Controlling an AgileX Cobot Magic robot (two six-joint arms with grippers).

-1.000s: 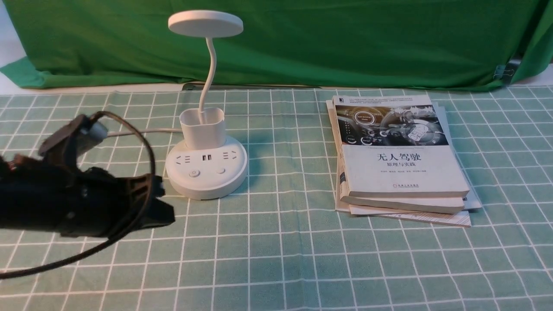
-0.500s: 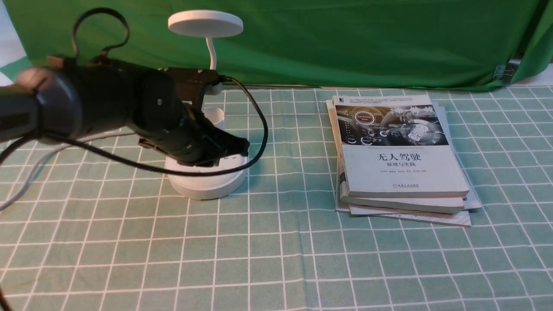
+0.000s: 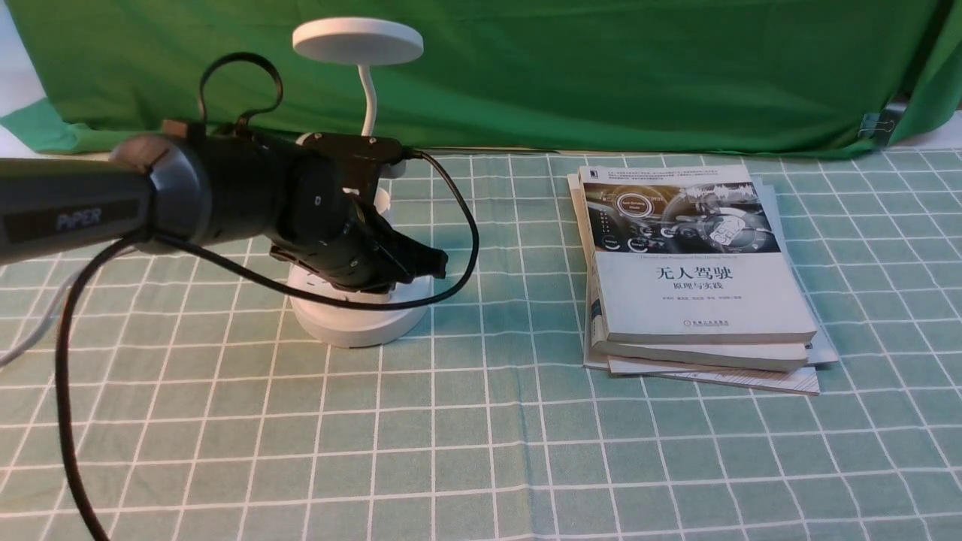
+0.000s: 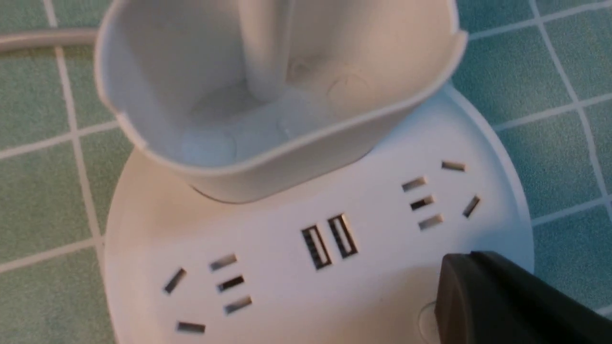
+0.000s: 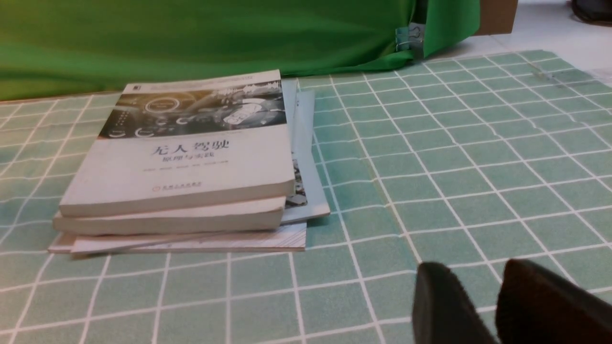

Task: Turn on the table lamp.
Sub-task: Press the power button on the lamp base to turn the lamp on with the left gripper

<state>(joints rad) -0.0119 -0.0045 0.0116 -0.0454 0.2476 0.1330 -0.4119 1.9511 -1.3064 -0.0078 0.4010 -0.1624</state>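
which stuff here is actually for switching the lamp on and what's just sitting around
For the job:
- table lamp
- round button on its base, half hidden
- left gripper, fingers shut, over that button

Just lying about:
- stack of books
- checked tablecloth
- green backdrop
- binder clip on the backdrop

Left pincer over front of lamp base; cup, stem behind pincer; lamp head higher, behind. Book stack well right of pincer, on tablecloth.
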